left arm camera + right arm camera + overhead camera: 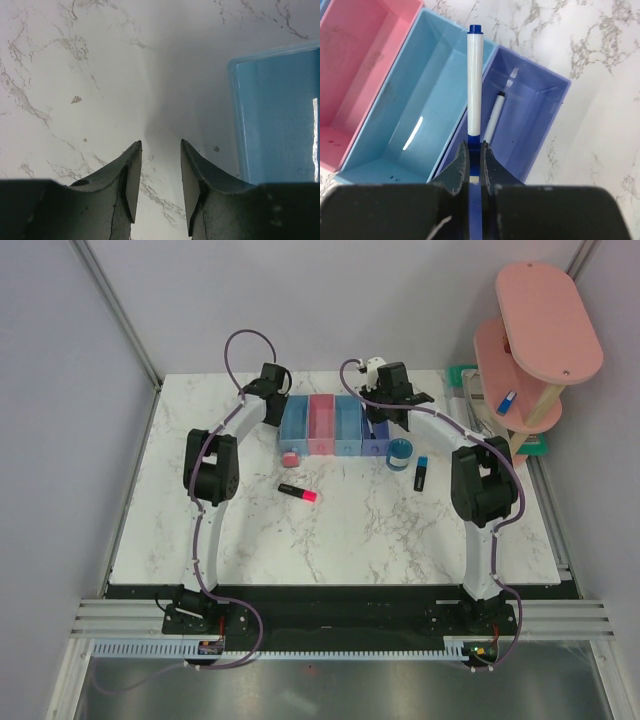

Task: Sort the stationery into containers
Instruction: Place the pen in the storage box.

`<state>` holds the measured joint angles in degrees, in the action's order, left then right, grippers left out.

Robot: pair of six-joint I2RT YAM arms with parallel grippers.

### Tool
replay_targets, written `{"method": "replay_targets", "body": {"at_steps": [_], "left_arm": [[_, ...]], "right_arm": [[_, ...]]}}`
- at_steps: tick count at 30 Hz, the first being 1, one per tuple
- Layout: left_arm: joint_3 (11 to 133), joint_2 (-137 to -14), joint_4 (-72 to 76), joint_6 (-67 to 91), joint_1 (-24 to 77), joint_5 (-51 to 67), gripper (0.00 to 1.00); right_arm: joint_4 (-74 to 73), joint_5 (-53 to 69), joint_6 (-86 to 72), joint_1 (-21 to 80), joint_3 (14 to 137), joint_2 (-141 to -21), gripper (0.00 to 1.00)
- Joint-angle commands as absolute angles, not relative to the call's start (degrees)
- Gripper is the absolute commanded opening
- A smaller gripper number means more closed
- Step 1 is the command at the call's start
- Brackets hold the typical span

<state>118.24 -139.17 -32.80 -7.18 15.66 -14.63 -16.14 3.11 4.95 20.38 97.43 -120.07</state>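
Marble tabletop [600, 75], white pen [475, 85] pinched in right end effector [474, 146], above tray row [542, 120]

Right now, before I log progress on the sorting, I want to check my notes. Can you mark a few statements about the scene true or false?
1. The right gripper is shut on a white pen with a blue cap. True.
2. The violet-blue tray is empty. False: a thin pen already lies in it.
3. The left gripper holds an eraser. False: it is open with nothing between its fingers, over the table beside a blue tray.
4. A pink-ended highlighter lies on the table, outside any tray. True.
5. The round blue pot sits inside the pink tray. False: it stands on the table near the violet-blue tray.
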Motion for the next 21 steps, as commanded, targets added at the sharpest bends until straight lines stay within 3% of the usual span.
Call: {"method": "replay_targets", "body": {"at_steps": [1,12,21], "left_arm": [[118.9,-139.3,-31.6,-7.7,16.3,-14.1,0.44],[114.6,-134.5,-31.6,-8.6,15.8,-15.4,0.49],[108.8,-128.1,-30.9,-10.2,15.2,-15.7,0.53]], "right_arm": [[-11.6,1.1,3.3,19.5,98.4,-118.9,0.00],[-9.8,0.4,3.0,18.7,92.8,-118.1,0.00],[-9.8,-0.7,3.0,18.6,91.6,-118.0,0.12]]}}
